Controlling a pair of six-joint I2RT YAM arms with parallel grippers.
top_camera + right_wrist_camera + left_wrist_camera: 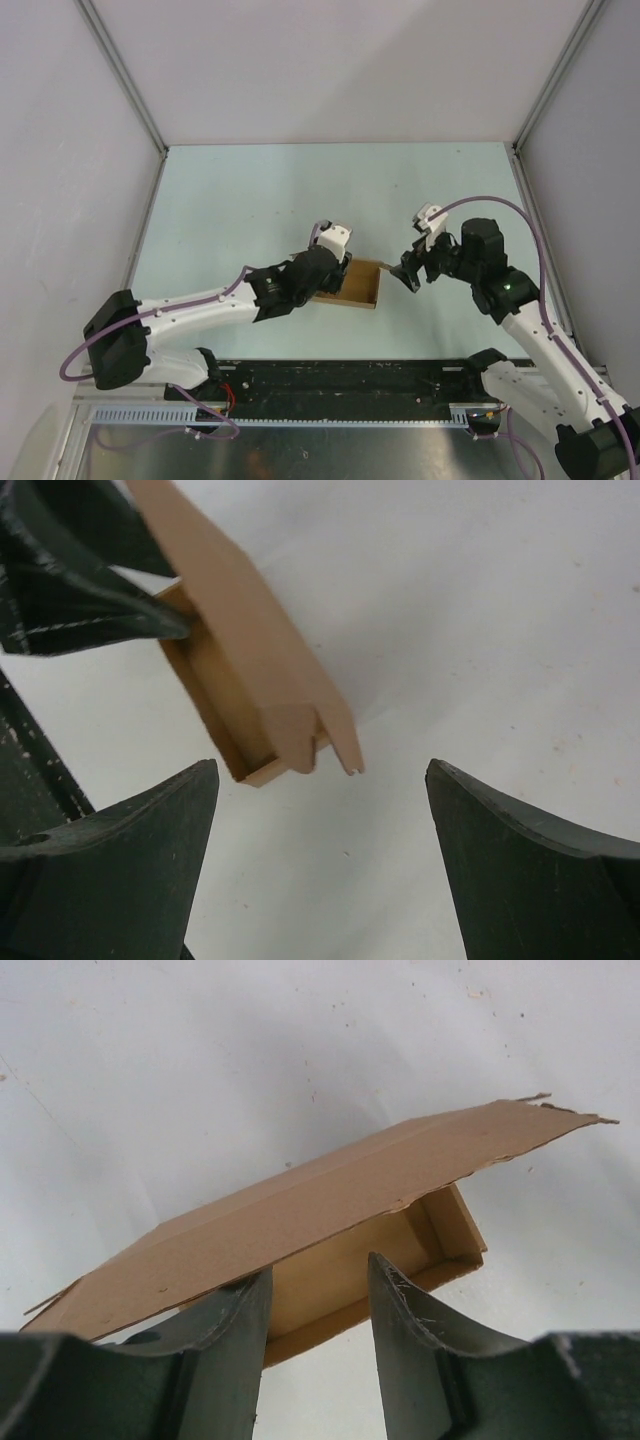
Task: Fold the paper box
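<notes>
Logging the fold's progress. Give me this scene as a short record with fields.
item: paper box, brown cardboard, folded into an open tray
flap: one long flap stands out over the tray, not yet closed
place: middle of the table
left pincer: partly open at the box's end on its own side
right pincer: wide open, just off the box's other end, not touching

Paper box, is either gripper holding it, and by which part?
The left gripper is partly open at the paper box's left end, not holding it, fingers under the open flap; exact contact is hidden. The right gripper is open, holding nothing.
</notes>
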